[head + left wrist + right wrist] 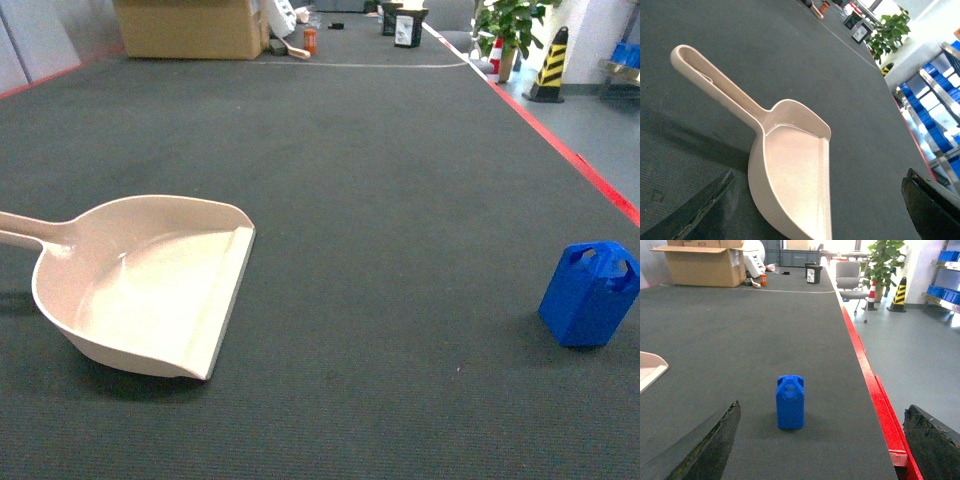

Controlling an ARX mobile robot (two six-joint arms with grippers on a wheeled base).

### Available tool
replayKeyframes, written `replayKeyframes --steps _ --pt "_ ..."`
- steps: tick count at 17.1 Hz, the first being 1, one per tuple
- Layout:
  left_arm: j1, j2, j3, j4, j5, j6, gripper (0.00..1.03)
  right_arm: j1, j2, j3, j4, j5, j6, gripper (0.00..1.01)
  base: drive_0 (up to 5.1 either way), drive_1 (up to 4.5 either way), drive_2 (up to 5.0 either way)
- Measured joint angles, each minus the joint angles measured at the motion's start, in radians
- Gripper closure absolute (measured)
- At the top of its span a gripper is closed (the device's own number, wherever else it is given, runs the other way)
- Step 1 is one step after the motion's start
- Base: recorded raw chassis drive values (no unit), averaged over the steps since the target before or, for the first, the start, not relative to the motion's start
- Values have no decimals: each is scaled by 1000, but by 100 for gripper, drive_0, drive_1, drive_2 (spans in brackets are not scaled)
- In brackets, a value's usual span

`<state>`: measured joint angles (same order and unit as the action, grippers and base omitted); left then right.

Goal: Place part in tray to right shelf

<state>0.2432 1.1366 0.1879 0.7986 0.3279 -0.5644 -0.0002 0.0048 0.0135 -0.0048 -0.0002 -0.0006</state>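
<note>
In the right wrist view the right gripper (pixel 822 445) is holding its fingers (pixel 705 445) spread wide, gripping nothing, at the frame's lower corners. The part (pixel 790 402) is standing upright on the dark surface (pixel 740 330) at lower centre, between and beyond the fingers, touching neither. It is bright blue, faceted, with a pierced top.

In the left wrist view the left gripper (pixel 810 210) is likewise showing fingers (pixel 930 205) parted and empty, though only their tips are showing. The tray (pixel 790 170), glossy cream, is lying between them at lower centre, its handle reaching toward the upper left.
</note>
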Motion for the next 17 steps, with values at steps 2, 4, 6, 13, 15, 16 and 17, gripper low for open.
replayKeyframes --steps 2,4,6,13,15,16,17 --pt "19 105 32 67 16 -48 5 0 0 0 0 0 0 3 0 0 0" --pt "58 365 135 174 23 -147 5 0 0 0 0 0 0 3 0 0 0" --pt "65 537 227 206 24 -188 5 0 0 0 0 0 0 3 0 0 0" --pt "53 765 413 234 11 -217 5 0 0 0 0 0 0 3 0 0 0" --pt "53 828 488 227 9 -241 5 0 0 0 0 0 0 3 0 0 0" --pt "50 853 529 223 1 -246 5 0 0 0 0 0 0 3 0 0 0" --pt "50 880 570 208 -12 -262 5 0 0 0 0 0 0 3 0 0 0"
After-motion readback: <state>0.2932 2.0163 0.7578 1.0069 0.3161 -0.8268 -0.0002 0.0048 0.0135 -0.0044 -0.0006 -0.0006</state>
